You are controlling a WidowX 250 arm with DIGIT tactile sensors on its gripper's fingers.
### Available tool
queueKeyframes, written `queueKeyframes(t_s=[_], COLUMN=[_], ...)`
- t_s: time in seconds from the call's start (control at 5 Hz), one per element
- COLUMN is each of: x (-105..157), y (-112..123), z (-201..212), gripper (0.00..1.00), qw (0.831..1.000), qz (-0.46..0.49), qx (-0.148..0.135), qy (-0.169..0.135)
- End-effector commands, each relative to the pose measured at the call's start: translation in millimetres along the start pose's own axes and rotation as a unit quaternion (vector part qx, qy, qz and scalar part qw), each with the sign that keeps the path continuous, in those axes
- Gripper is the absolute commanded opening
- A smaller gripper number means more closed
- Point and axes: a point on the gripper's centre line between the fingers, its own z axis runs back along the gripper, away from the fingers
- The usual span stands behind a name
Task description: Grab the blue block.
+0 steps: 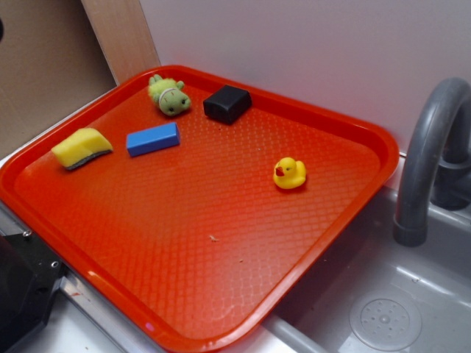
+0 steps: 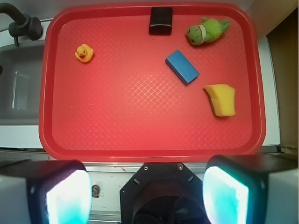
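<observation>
Starting at your left in the wrist view, the grey sink (image 2: 18, 93) and its dark faucet (image 2: 21, 23) sit beyond the tray's left rim, well left of the claw. The red tray (image 2: 140, 140) fills the space ahead of the claw, its near rim just in front of the fingers. The yellow rubber duck (image 2: 84, 52) stands ahead and to the left, with bare tray floor all round it. The whole near half of the tray is open red surface except for the yellow sponge on the right. The black block (image 2: 160, 20) lies far ahead, touching or almost touching the far rim. The blue block (image 2: 182, 66) lies flat ahead and slightly right of the claw's centre, turned at an angle, apart from its neighbours on every side. The green plush toy (image 2: 205, 31) is beyond it to the right; the yellow sponge (image 2: 221, 100) is nearer and further right.

Your claw (image 2: 147, 196) is spread wide, fingers empty, touching nothing, off the tray's near edge.
</observation>
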Motion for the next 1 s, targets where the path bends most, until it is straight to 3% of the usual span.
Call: queueKeyframes(t_s=[0.0,0.2,0.6,0.8], x=[0.0,30.6,43.6,57.1], y=[0.0,11.9,17.7,34.7], z=[0.0,-7.7,-1.6,-23.7], gripper=[1.0,1.0,1.0,1.0], qw=[1.0,0.998,0.989,0.976], qz=[0.0,-0.053,-0.137,-0.209], qx=[0.0,0.016,0.051,0.044], qy=[0.0,0.009,0.028,0.041])
